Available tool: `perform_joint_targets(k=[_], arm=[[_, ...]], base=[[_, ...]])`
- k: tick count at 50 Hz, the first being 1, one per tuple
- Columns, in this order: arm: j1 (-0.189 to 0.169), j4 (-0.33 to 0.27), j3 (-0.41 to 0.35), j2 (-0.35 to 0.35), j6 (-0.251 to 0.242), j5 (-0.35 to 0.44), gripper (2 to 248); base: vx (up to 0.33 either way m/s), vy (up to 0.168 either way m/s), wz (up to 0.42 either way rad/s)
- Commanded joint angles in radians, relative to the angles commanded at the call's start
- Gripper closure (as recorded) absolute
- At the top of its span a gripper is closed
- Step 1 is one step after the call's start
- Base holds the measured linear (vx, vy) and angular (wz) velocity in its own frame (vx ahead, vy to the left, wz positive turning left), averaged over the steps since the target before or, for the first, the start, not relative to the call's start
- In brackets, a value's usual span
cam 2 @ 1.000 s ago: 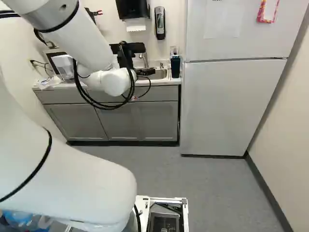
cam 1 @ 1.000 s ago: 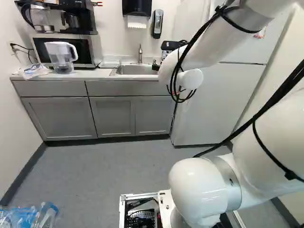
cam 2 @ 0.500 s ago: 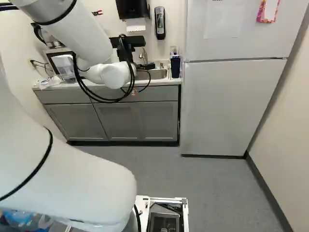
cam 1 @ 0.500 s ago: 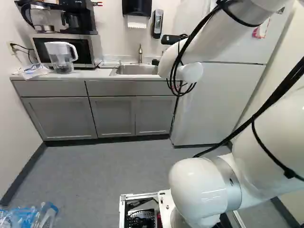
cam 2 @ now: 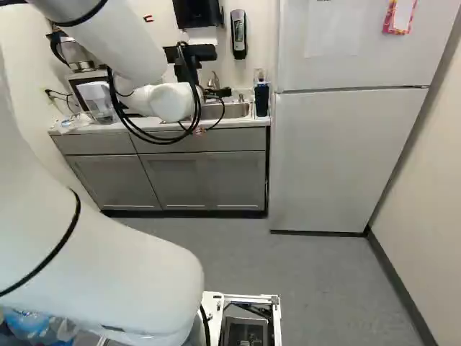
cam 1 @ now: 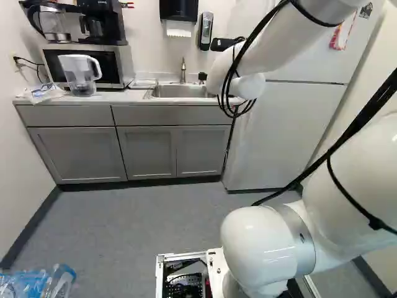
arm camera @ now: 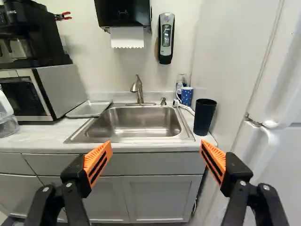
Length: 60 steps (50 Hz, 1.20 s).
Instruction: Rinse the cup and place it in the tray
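Rising a bit, my white arm (cam 2: 169, 101) is sitting higher in both base views than a second ago, while the base is staying put. My gripper (arm camera: 156, 145) is facing the sink (arm camera: 134, 140), wide open and holding nothing. I'm guessing the job is just starting: the tall black cup (arm camera: 205, 117) is standing on the counter (arm camera: 42, 137) beside the sink, and the blue cup (arm camera: 186, 96) is standing behind it. I'm not able to tell which one is meant. No cup is resting in the tray (arm camera: 89, 109) across the sink, so grabbing, rinsing and placing are all looking left to do. The tray is looking flat and shiny, the sink is gleaming like smooth metal, the tap (arm camera: 137, 89) is bending over it, and the black cup is getting wider at its top.
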State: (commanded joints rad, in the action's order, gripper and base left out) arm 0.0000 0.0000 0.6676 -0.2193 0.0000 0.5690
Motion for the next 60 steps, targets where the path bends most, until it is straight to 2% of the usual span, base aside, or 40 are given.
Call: perform_joint_targets(k=[60], arm=[[0.000, 0.000, 0.155, 0.032, 0.000, -0.177, 3]], base=[[0.000, 0.000, 0.000]])
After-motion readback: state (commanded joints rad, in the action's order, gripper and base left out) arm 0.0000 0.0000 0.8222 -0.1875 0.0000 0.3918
